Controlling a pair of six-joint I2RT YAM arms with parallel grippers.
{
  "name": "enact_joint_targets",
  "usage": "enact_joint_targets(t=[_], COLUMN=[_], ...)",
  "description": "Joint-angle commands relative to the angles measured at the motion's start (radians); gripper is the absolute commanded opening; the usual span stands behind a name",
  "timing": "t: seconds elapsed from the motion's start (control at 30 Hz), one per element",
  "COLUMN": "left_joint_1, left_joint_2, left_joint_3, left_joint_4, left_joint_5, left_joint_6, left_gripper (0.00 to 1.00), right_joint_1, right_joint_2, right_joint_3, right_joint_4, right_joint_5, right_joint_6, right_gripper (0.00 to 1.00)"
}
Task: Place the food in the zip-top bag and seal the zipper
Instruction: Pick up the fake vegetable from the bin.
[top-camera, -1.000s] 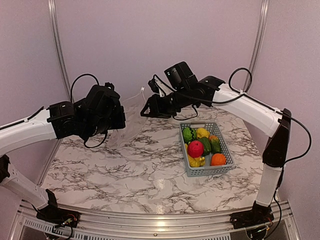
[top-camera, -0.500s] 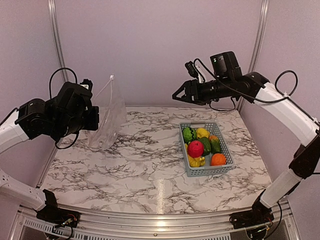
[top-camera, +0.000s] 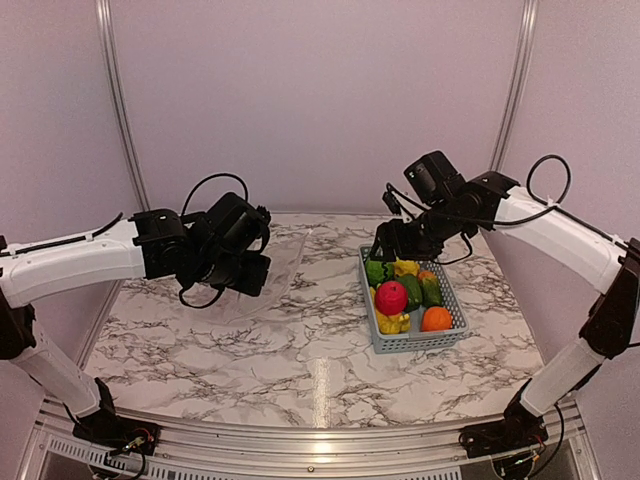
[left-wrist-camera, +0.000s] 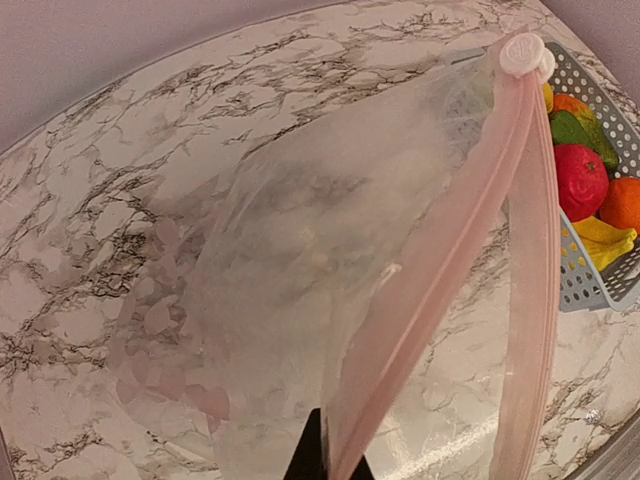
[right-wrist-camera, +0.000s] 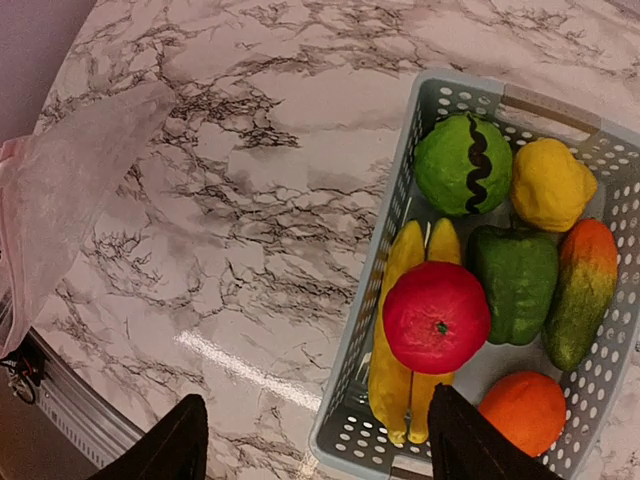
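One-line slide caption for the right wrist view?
Open right gripper hovers above grey-blue slotted plastic basket of glossy toy food; clear plastic zip-top bag at frame left.

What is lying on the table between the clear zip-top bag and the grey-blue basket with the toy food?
Nothing: in the right wrist view, only bare marble tabletop separates the zip-top bag from the basket; the top external view agrees.

The top external camera looked down from high behind both arm bases over the whole marble table (top-camera: 300, 350), the left wrist camera sat close against the zip-top bag (left-wrist-camera: 300, 270) facing the basket (left-wrist-camera: 585, 285), and the right wrist camera peered steeply down, both wrist views sharing bag and basket
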Motion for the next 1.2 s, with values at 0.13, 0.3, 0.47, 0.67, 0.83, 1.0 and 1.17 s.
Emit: enact_joint_targets(t=[0.13,0.3,0.47,0.67,0.83,1.0,1.17], left_joint_1=[0.01,0.012,0.012,0.011,0.011,0.011,0.011], left_joint_2=[0.035,0.031,0.041,0.093,0.097,0.085,0.068], left_joint_3=[-0.06,-0.119,-0.13,-0.059,-0.023,-0.022,-0.034], left_joint_4=[0.206,0.277,0.327,0.326,0.296,0.243,0.233], left_joint_5=[0.167,0.169,0.141,0.143,0.2,0.196,0.192], left_joint_6=[0.012,-0.048,-0.173,-0.185,-0.167,-0.161,-0.141], left_gripper=[0.0,0.0,0.0,0.0,0.01,0.01,0.01], right_joint_1=[-0.01,-0.01,-0.028,-0.121,-0.139,-0.138,-0.122], right_joint_2=[0.012,0.032,0.064,0.103,0.141,0.129,0.167], right_joint_3=[-0.06,-0.102,-0.098,-0.113,-0.116,-0.144,-0.136], right_joint_4=[-0.072,-0.03,-0.034,-0.019,0.024,0.094,0.112], right_joint_5=[0.128,0.111,0.128,0.084,0.025,-0.029,-0.029], right_joint_6=[0.041,-0.01,-0.111,-0.163,-0.172,-0.149,-0.12], right_gripper=[0.82,0.85,0.88,0.88,0.85,0.85,0.86])
